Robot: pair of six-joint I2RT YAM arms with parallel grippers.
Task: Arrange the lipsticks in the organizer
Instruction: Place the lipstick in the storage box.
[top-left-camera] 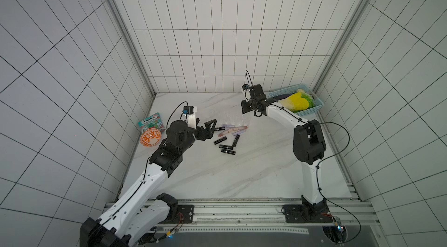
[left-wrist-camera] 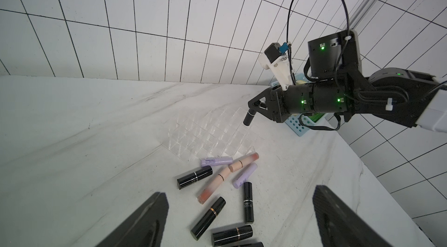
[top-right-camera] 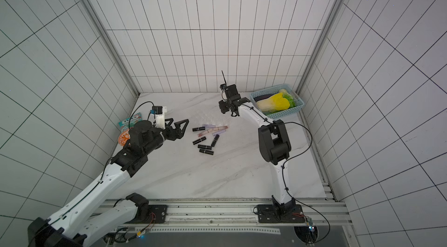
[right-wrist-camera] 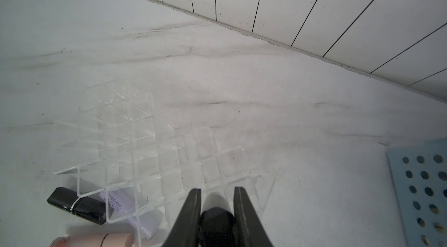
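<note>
Several lipsticks [top-left-camera: 227, 137] lie loose on the marble table: black ones [left-wrist-camera: 209, 218], two lilac [left-wrist-camera: 244, 175] and two slim pink [left-wrist-camera: 214, 187]. Just behind them stands the clear organizer [left-wrist-camera: 212, 134], seen faintly in a top view [top-left-camera: 228, 116], its compartments showing no lipstick. My right gripper [right-wrist-camera: 217, 191] is shut on a black lipstick [left-wrist-camera: 249, 118] and hovers above the organizer's near-right corner cells [right-wrist-camera: 145, 142]. My left gripper [left-wrist-camera: 239, 190] is open and holds nothing. In both top views it [top-left-camera: 205, 123] [top-right-camera: 178, 122] is just left of the loose pile.
A light blue perforated basket [top-left-camera: 312, 110] holding a yellow-green cabbage [top-left-camera: 298, 103] sits at the back right corner. An orange patterned bowl [top-left-camera: 150, 137] and a snack packet [top-left-camera: 151, 121] lie by the left wall. Tiled walls close three sides; a metal rail [top-left-camera: 242, 212] runs along the front.
</note>
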